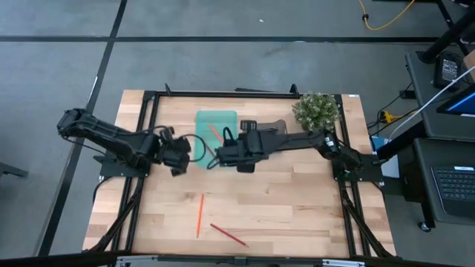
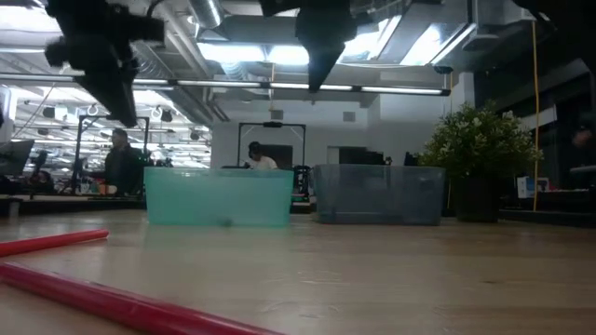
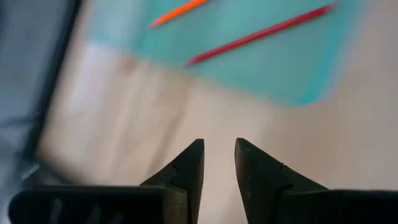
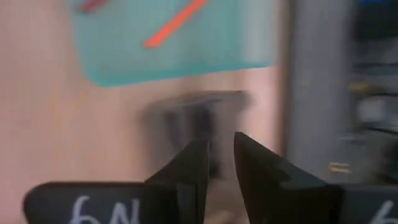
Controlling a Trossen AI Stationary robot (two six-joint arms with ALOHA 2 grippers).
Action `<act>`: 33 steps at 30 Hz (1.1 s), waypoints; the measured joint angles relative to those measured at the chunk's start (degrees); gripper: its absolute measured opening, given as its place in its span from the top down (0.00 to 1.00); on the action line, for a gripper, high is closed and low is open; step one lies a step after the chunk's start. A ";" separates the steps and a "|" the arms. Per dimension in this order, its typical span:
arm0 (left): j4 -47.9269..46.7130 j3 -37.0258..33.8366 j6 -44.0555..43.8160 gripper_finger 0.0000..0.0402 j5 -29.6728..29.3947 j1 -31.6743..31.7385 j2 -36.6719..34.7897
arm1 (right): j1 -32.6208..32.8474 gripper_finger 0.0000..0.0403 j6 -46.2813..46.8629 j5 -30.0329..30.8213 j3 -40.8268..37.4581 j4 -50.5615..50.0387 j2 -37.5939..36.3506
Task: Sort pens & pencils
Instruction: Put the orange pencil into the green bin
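An orange pencil [image 1: 200, 213] and a red pencil [image 1: 228, 234] lie flat on the wood near the table's front edge. Two more pencils, one orange [image 3: 179, 11] and one red [image 3: 261, 34], lie on the floor of the teal bin [image 1: 216, 124]. Dark pens show, blurred, in the grey bin. My left gripper [image 1: 180, 157] hangs above the table's middle, left of the bin's near edge, its fingers [image 3: 217, 158] a narrow gap apart and empty. My right gripper [image 1: 223, 154] hangs just beside it to the right, its fingers [image 4: 221, 158] likewise slightly apart and empty.
A grey bin [image 2: 377, 194] stands right of the teal bin [image 2: 219, 195] at the back, partly under my right arm. A potted plant [image 1: 317, 110] sits at the back right corner. A black frame [image 1: 223, 95] borders the table. Bare wood lies at the front right.
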 joint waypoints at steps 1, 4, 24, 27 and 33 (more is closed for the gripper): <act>2.40 0.02 0.61 0.79 1.06 -1.42 0.00 | 0.37 0.81 -0.87 3.64 0.00 -0.48 0.00; 7.96 0.03 1.11 0.79 4.14 -5.73 0.18 | 0.65 0.81 -2.35 10.78 0.00 -1.82 0.00; 33.19 0.08 -48.99 0.79 12.72 -22.34 18.11 | -6.90 0.81 -4.68 38.54 -0.02 -0.91 -15.63; 38.68 0.10 -52.87 0.79 16.64 -21.29 20.90 | -9.72 0.81 -1.89 34.33 0.02 0.11 -20.30; 39.85 2.23 -59.01 0.79 20.97 -19.89 26.36 | -12.95 0.81 2.25 18.93 0.02 0.87 -27.09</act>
